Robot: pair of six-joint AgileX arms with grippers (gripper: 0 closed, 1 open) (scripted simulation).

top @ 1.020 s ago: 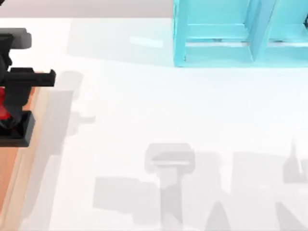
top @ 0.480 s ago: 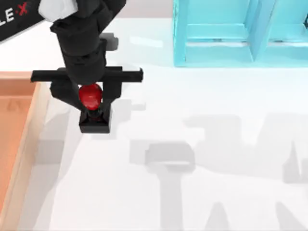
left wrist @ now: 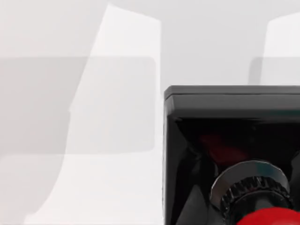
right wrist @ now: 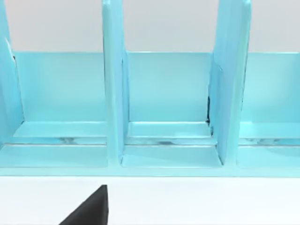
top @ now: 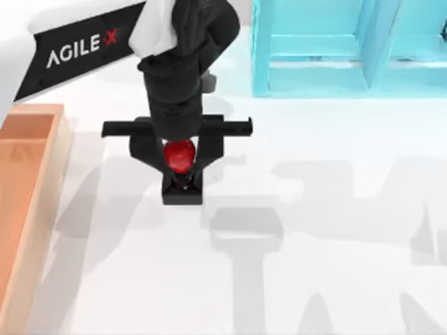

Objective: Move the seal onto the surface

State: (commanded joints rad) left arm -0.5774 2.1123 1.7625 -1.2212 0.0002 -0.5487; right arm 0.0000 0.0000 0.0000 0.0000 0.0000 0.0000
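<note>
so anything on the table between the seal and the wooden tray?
Nothing. In the top view, bare white surface, crossed by shadows, separates the seal, held in the left gripper, from the wooden tray.

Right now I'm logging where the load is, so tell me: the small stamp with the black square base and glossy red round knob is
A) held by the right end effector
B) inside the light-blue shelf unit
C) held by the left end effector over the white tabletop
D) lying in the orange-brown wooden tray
C: the left end effector clamps the small stamp's red knob, black base over the white tabletop, between the orange-brown wooden tray and the light-blue shelf unit.
</note>
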